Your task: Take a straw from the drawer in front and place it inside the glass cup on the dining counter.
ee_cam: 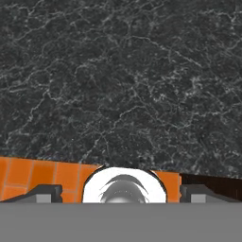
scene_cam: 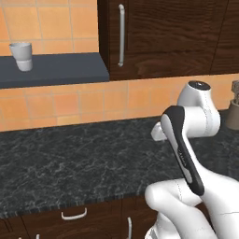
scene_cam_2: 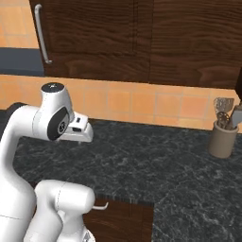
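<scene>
Below the black granite counter (scene_cam: 70, 163) runs the dark-brown drawer (scene_cam: 70, 221) with its small silver handle (scene_cam: 73, 215). Its front looks flush with the cabinet; another drawer's handle (scene_cam_2: 99, 206) shows beside the arm's base. The straw is hidden. The dining counter and its glass cup are out of view. My gripper (ee_cam: 124, 194) hangs over the granite top, open, its fingertips (ee_cam: 45, 193) far apart with nothing between them. The white hand (scene_cam_2: 81, 131) sits high above the counter, level with the tiles.
A brown utensil holder (scene_cam_2: 222, 138) stands on the granite at the right. Dark wall cabinets (scene_cam: 163, 37) with vertical handles hang above the orange tiles. A whitish tumbler (scene_cam: 21, 56) rests on a dark wall shelf (scene_cam: 60, 70) at upper left.
</scene>
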